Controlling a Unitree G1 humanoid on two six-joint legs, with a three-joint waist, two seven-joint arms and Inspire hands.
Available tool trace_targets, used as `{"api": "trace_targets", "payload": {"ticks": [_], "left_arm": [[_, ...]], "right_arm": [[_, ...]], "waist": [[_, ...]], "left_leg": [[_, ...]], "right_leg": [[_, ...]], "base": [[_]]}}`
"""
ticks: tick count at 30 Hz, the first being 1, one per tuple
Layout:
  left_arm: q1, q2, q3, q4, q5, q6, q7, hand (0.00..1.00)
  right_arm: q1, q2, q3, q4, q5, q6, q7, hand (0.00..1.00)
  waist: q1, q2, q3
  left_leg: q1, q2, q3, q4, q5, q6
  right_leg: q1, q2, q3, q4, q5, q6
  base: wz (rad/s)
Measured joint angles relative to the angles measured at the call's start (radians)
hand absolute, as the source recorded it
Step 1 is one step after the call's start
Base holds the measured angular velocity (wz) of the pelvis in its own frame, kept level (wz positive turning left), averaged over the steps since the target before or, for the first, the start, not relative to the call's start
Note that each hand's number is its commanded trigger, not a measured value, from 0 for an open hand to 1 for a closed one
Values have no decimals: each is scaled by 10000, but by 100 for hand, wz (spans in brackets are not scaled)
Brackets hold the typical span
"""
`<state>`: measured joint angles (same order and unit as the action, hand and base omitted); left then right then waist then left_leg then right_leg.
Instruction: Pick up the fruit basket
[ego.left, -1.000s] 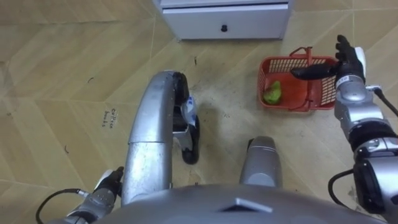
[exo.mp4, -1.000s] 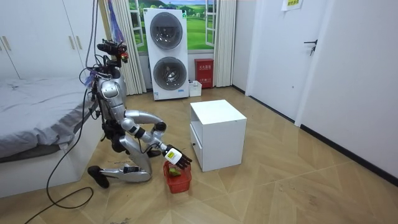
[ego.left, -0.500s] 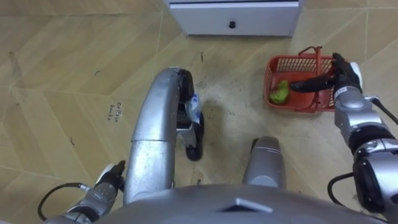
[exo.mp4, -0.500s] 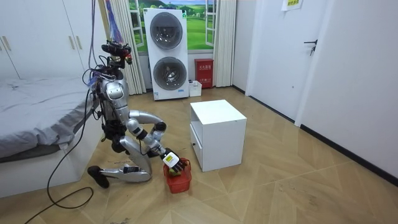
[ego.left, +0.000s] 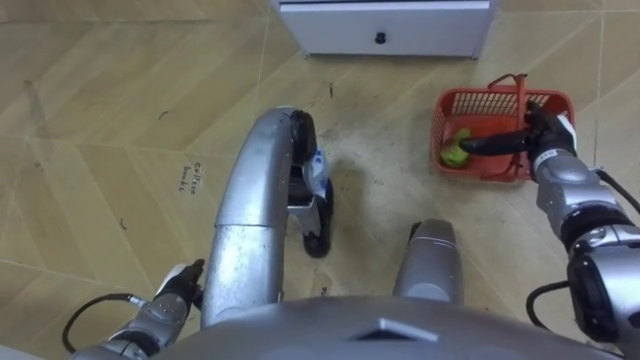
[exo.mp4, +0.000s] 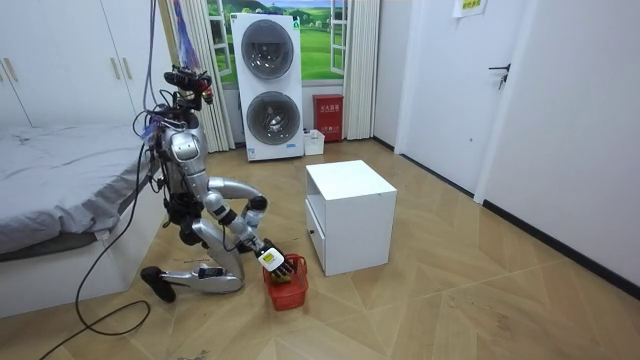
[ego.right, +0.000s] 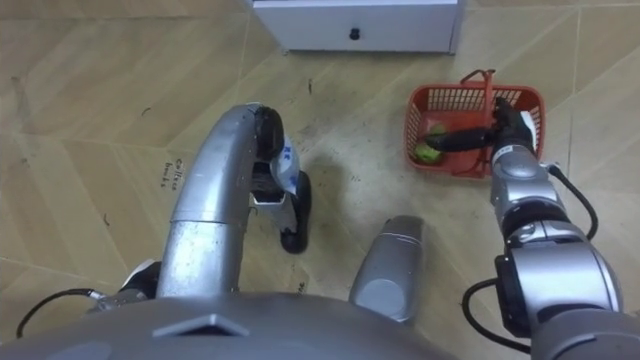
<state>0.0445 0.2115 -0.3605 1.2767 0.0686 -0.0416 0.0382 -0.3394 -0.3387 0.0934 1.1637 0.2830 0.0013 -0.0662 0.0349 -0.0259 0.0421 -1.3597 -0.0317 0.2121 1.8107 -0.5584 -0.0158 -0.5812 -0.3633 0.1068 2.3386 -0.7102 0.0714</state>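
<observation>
Left eye view: the red basket (ego.left: 480, 103) sits on the floor near a white cabinet (ego.left: 385, 30), with a green fruit (ego.left: 456, 152) inside. The right hand (ego.left: 545, 140) is at its handle and the left hand (ego.left: 180, 288) is low in the corner; both are open. Room view: the robot kneels beside the bed (exo.mp4: 60, 190).

Herringbone wood floor (exo.mp4: 450, 310); white cabinet (exo.mp4: 350, 215); stacked washers (exo.mp4: 268, 90) by window (exo.mp4: 325, 25); grey bed (exo.mp4: 50, 180).

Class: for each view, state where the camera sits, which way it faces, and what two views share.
Left eye view: robot's head, facing down; knees, left hand, right hand at red basket.
Right eye view: beside it, same downward look, same limbs.
Room view: across the room, facing the whole kneeling robot and white cabinet.
All share the basket.
</observation>
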Motion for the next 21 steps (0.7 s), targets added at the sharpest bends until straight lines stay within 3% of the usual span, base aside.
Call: {"api": "trace_targets", "payload": {"ticks": [6, 13, 21], "left_arm": [[-205, -36, -2, -11, 2, 44, -311, 0], [-514, -82, -3, 16, 4, 85, -524, 0], [-775, -433, -3, 288, -5, 187, -524, 0]], "right_arm": [[-4, -121, -63, 109, 263, -1, 291, 100], [-6, -119, -92, 675, 262, -2, 486, 100], [-6, -55, -87, 811, 262, 3, 541, 100]], "waist": [[-11, 128, -4], [-22, 82, 27], [-34, -4, 78]], "left_leg": [[-17, -10, 40, -29, 10, -19], [-65, 12, 44, -26, 17, -32], [-95, 25, 51, -17, 28, -36]], "right_leg": [[-38, -36, -10, 10, -2, 3], [-129, -16, 5, 39, -8, 15], [-169, -14, 50, 67, -9, 15]], "base": [[0], [0], [0]]}}
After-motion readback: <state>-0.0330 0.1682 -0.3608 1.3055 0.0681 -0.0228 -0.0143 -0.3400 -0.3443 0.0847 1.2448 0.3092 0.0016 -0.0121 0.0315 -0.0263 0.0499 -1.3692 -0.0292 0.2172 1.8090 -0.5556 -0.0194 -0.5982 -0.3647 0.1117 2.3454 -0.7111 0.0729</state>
